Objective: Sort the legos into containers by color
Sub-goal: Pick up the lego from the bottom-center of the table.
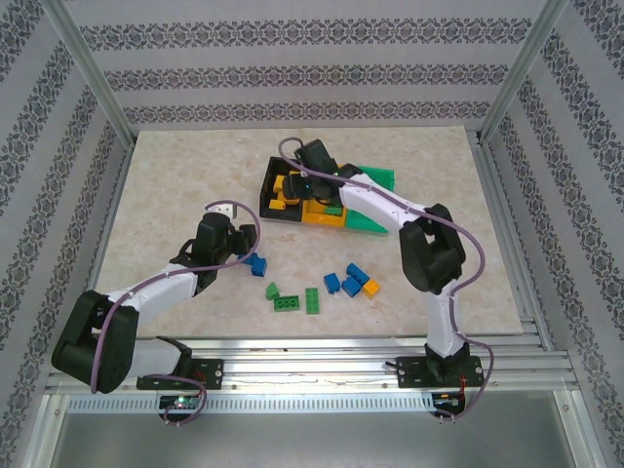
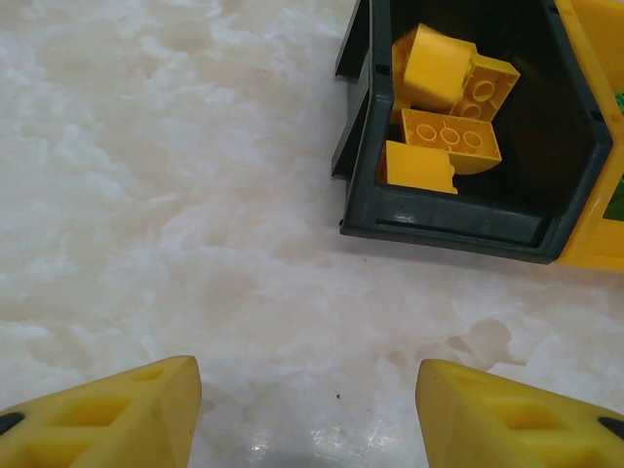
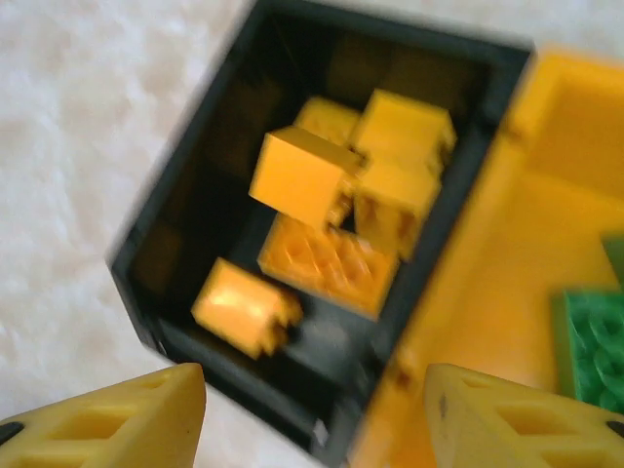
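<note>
left wrist view has the left gripper [image 2: 307, 395] with its fingers spread and nothing between them, over bare bench [image 2: 146, 195]. the black bin [image 2: 458, 229], holding yellow-orange bricks [image 2: 450, 136], sits ahead of this gripper and off to its right. in the top external view a blue lego [image 1: 257, 263] lies just beside this gripper's tip, on its right. the other loose legos [image 1: 312, 300], green, blue and one orange, trail further right of it. the right gripper [image 3: 317, 419], also spread and empty, hangs above the black bin, with the loose pieces well behind it, back toward its arm's base. so the left arm is the nearer one, and i judge the blue lego its likely pick. that lego's long axis is too small to tell.
</note>
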